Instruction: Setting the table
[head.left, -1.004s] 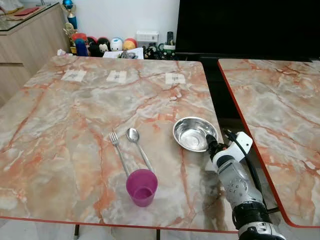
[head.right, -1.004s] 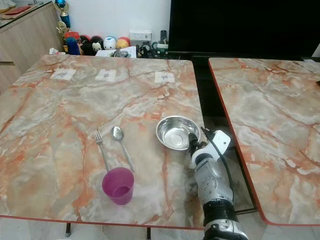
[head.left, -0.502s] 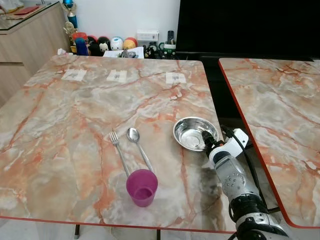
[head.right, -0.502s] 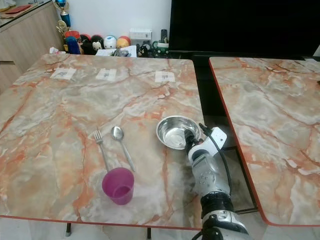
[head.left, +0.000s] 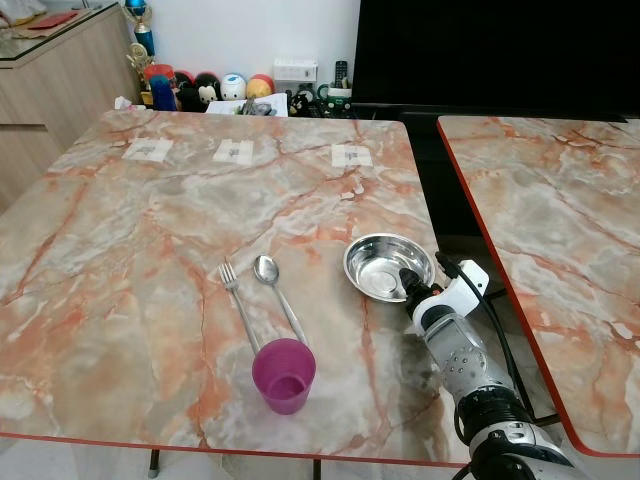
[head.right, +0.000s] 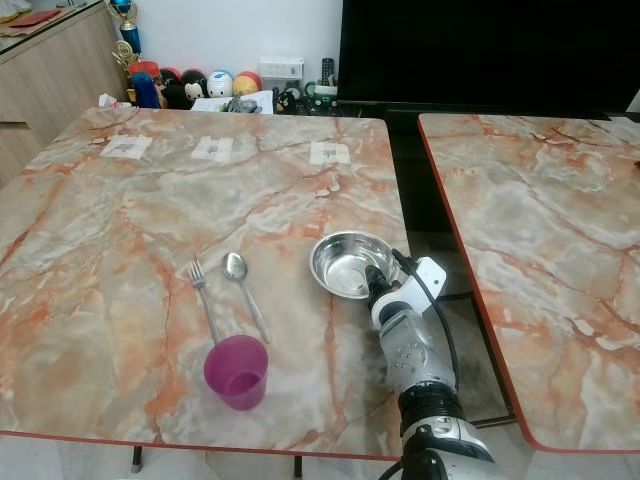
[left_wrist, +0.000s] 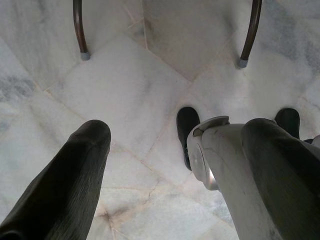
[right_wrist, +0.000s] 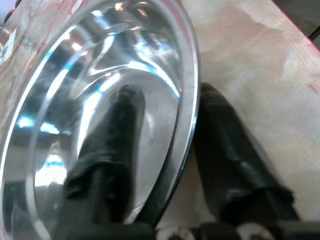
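Marble-patterned table (head.left: 130, 260), orange-veined with a red edge, laid in part. Stainless steel bowl (head.left: 385, 265): stands upright near the table's right edge, right of the cutlery, apart from it. Right gripper (right_wrist: 165, 145): at the bowl's near-right rim, one black finger (right_wrist: 107, 150) inside the bowl clear of its wall, the other outside under the lip, so the rim runs between them; the jaws are still apart around the rim, short of a pinch, judged the natural hold for a shallow thin-walled dish that offers no handle. Whether the bowl is lifted or resting cannot be told from the head views; it appears to sit on the marble. Fork (head.left: 238, 305) and spoon (head.left: 277, 293): side by side, handles toward the robot, close but not touching, placed as a pair. Purple plastic cup (head.left: 283, 375): upright, open end up, at the near end of the cutlery handles. Left gripper (left_wrist: 170, 170): hanging idle over pale floor tiles, fingers set well apart, holding nothing. Three paper labels (head.left: 233, 152) lie along the far side of the table. Second matching table (head.left: 560, 210): to the right, across a gap. Judgement: the bowl is the piece to be gripped, likely to be drawn toward the cutlery.
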